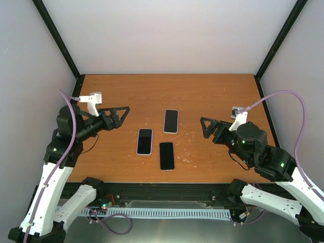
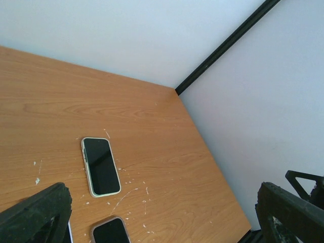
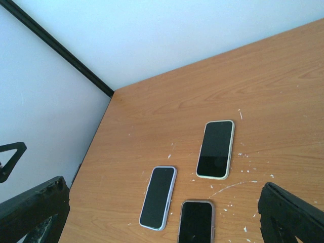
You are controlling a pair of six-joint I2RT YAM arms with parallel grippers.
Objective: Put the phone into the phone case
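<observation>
Both the left claw (image 1: 124, 117) and right claw (image 1: 203, 128) gape wide, empty, touching nothing.

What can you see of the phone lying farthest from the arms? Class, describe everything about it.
The farthest phone is a slim rectangle with rounded corners, its dark glossy screen facing up. A pale greenish-cream rim, seemingly a case, edges it. It lies flat on the wooden table, its length pointing roughly away from the arms, among small white flecks. Only the tabletop touches it; the lavender-rimmed phone and the tan-rimmed phone lie nearer, apart.
</observation>
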